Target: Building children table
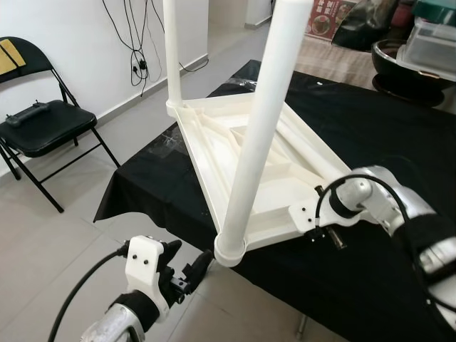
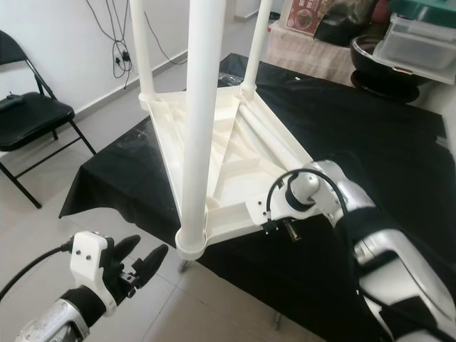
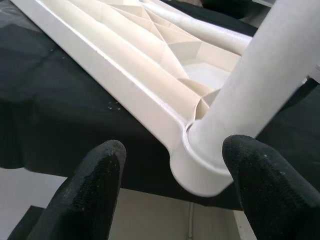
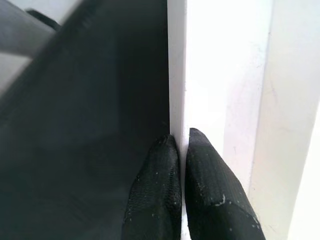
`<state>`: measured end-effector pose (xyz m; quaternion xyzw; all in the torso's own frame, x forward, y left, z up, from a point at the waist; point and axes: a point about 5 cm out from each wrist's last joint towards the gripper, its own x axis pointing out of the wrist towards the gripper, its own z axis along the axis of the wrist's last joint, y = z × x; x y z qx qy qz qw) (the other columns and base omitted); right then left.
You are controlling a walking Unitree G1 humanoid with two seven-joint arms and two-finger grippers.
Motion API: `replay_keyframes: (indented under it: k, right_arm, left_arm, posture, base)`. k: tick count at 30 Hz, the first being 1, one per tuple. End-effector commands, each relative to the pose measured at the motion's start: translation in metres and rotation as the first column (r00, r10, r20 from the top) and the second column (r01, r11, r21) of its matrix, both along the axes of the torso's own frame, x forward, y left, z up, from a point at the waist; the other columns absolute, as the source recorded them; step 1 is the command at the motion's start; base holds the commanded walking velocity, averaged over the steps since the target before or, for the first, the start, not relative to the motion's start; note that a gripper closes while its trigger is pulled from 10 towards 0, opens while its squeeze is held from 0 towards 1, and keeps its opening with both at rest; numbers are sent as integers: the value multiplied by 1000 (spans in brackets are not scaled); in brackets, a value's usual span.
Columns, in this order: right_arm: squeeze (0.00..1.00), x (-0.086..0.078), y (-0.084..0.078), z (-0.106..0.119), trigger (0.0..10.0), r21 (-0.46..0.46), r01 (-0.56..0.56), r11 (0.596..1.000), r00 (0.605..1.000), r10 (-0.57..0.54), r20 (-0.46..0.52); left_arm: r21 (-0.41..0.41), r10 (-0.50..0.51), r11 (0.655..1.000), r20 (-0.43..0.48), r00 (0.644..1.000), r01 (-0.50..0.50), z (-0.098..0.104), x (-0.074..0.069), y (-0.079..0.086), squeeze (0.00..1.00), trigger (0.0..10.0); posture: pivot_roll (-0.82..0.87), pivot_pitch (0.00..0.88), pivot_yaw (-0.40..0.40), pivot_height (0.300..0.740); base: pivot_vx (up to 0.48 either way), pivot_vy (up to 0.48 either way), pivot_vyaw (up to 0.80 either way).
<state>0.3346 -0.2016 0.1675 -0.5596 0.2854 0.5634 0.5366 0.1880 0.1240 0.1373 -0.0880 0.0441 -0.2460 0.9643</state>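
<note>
Black-clothed table (image 1: 370, 142) bears upturned white tabletop (image 1: 242, 153); right gripper (image 4: 181, 145) pinches its rim; left gripper (image 3: 172, 155) open by leg (image 1: 260, 128).

**White children's table, upside down on the black cloth**

We see the children's table (image 1: 242, 153) lying top-down on a black-draped surface, its ribbed underside facing up. It is white plastic, with raised ribs running across the inside of the top and a rim around the edge. Round white legs stand upright from sockets at its corners: the near leg (image 1: 260, 128) rises from the near corner socket (image 1: 230, 249), which juts past the edge of the cloth; a far leg (image 1: 172, 53) stands at the left corner, and another leg (image 2: 256, 43) at the far corner. The near right edge (image 4: 178, 70) of the top is a thin white rim.
</note>
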Motion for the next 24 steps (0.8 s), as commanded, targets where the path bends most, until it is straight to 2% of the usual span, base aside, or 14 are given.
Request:
replay_keyframes:
  k: [1,2,5,11,13,14,15,16,17,18,20,21,23,24]
  right_arm:
    - [0,-16,4,-18,0,84,40,996,992,-29,-125]
    - [0,-16,4,-18,0,84,40,996,992,-29,-125]
    - [0,-43,17,-15,0,290,168,942,963,-94,-252]
    - [0,-55,27,-14,0,357,208,911,946,-95,-309]
    - [0,-57,48,-17,0,441,297,847,928,-147,-343]
    - [0,-57,48,-17,0,441,297,847,928,-147,-343]
    - [0,-55,59,-18,0,476,344,809,919,-188,-346]
    - [0,-55,59,-18,0,476,344,809,919,-188,-346]
    - [0,-50,69,-19,0,505,402,764,906,-250,-343]
    - [0,-50,69,-19,0,505,402,764,906,-250,-343]
    - [0,-36,85,-17,0,561,508,654,861,-398,-317]
    - [0,-36,85,-17,0,561,508,654,861,-398,-317]
    - [0,-21,101,-12,0,626,555,548,818,-498,-289]
    - [0,-21,101,-12,0,626,555,548,818,-498,-289]
  left_arm:
    - [-11,2,1000,-7,1000,-2,-2,-1,-1,0,10000]
    - [-11,2,1000,-7,1000,-2,-2,-1,-1,0,10000]
    - [-12,-11,1000,-7,1000,11,-2,1,-2,0,10000]
    - [-12,-15,1000,-6,1000,15,-2,2,-2,0,10000]
    - [-12,-14,1000,-1,1000,14,-2,3,-3,0,10000]
    - [-12,-14,1000,-1,1000,14,-2,3,-3,0,10000]
    - [-13,-11,1000,2,1000,11,-1,4,-3,0,10000]
    - [-13,-11,1000,2,1000,11,-1,4,-3,0,10000]
    - [-13,-8,1000,5,1000,8,-1,4,-3,0,10000]
    - [-13,-8,1000,5,1000,8,-1,4,-3,0,10000]
    - [-11,-2,1000,8,1000,2,0,4,-3,0,10000]
    - [-11,-2,1000,8,1000,2,0,4,-3,0,10000]
    - [-10,0,1000,10,1000,0,0,3,-3,0,10000]
    - [-10,0,1000,10,1000,0,0,3,-3,0,10000]
  posture:
    - [25,107,-93,740]
    - [25,107,-93,740]
    - [14,103,-85,740]
    - [12,101,-86,740]
    - [17,95,-94,740]
    - [17,95,-94,740]
    - [18,95,-95,740]
    - [18,95,-95,740]
    - [22,95,-98,740]
    - [22,95,-98,740]
    - [28,95,-101,740]
    - [28,95,-101,740]
    - [35,98,-103,740]
    - [35,98,-103,740]
  base:
    - [0,0,0]
    - [0,0,0]
    - [0,0,0]
    - [0,0,0]
    - [0,0,0]
    - [0,0,0]
    - [0,0,0]
    - [0,0,0]
    - [0,0,0]
    - [0,0,0]
    - [0,0,0]
    - [0,0,0]
    - [0,0,0]
    - [0,0,0]
